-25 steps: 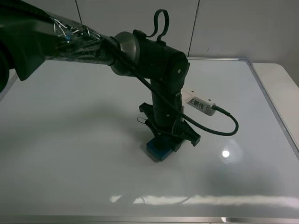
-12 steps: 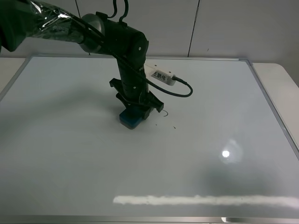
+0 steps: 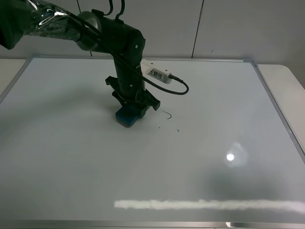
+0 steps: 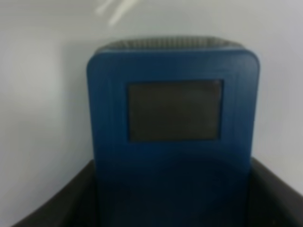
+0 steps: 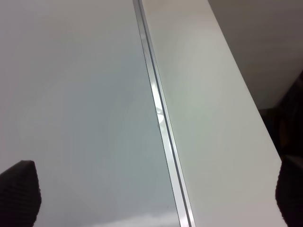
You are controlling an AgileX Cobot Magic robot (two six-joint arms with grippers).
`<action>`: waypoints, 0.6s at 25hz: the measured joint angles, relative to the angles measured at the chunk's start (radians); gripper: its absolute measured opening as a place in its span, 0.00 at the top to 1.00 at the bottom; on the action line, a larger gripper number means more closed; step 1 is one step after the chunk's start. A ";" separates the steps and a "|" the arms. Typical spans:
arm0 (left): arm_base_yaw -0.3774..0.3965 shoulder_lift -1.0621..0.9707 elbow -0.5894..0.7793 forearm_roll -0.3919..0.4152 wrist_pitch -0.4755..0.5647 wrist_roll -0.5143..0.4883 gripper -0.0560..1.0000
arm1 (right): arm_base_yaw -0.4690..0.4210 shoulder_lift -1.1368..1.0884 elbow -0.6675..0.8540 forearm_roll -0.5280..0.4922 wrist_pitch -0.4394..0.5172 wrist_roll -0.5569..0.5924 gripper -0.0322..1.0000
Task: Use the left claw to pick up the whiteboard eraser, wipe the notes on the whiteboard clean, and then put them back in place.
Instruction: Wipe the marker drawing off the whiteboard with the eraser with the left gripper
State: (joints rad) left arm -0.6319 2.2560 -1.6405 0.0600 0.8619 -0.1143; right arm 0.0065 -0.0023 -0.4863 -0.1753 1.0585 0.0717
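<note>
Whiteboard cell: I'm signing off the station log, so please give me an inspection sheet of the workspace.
Surface: whiteboard glossy, lamp glare.
Job's things: whiteboard eraser on the board; notes, a short stroke and a dot, beside it.
Clutter: nothing seen.
Grippers: left claw shut on the eraser; right gripper open near the board's frame.
Cables: black cable loops from the white box on the left arm.
Surroundings: grey wall panels; white table.

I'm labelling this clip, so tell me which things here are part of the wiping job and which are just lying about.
Part of the job:
- left tool, shut on the whiteboard eraser
- notes, thin black marks beside the eraser
- whiteboard

Just there:
- white table past the board's frame
- right tool, open, at the board's edge
</note>
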 joint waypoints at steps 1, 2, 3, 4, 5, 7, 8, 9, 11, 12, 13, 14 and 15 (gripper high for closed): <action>-0.015 0.000 0.000 -0.013 -0.011 0.000 0.43 | 0.000 0.000 0.000 0.000 0.000 0.000 0.01; -0.030 0.000 -0.001 -0.024 -0.023 0.000 0.43 | 0.000 0.000 0.000 0.000 0.000 0.000 0.01; -0.048 0.004 -0.003 -0.041 -0.032 0.000 0.43 | 0.000 0.000 0.000 0.000 0.000 0.000 0.01; -0.066 0.007 -0.014 -0.060 -0.033 0.000 0.43 | 0.000 0.000 0.000 0.000 0.000 0.000 0.01; -0.081 0.014 -0.033 -0.073 -0.027 0.000 0.43 | 0.000 0.000 0.000 0.000 0.000 0.000 0.01; -0.112 0.043 -0.093 -0.089 0.009 -0.001 0.43 | 0.000 0.000 0.000 0.000 0.000 0.000 0.01; -0.125 0.066 -0.135 -0.093 0.041 -0.004 0.43 | 0.000 0.000 0.000 0.000 0.000 0.000 0.01; -0.137 0.092 -0.180 -0.094 0.073 -0.008 0.43 | 0.000 0.000 0.000 0.000 0.000 0.000 0.01; -0.164 0.142 -0.273 -0.083 0.169 -0.017 0.43 | 0.000 0.000 0.000 0.000 0.000 0.000 0.01; -0.178 0.168 -0.321 -0.082 0.210 -0.019 0.43 | 0.000 0.000 0.000 0.000 0.000 0.000 0.01; -0.190 0.194 -0.359 -0.082 0.257 -0.020 0.43 | 0.000 0.000 0.000 0.000 0.000 0.000 0.01; -0.205 0.218 -0.399 -0.082 0.296 -0.020 0.43 | 0.000 0.000 0.000 0.000 0.000 0.000 0.01; -0.218 0.234 -0.431 -0.078 0.318 -0.020 0.43 | 0.000 0.000 0.000 0.000 0.000 0.000 0.01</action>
State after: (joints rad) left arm -0.8495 2.4905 -2.0719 -0.0183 1.1799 -0.1338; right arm 0.0065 -0.0023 -0.4863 -0.1753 1.0585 0.0717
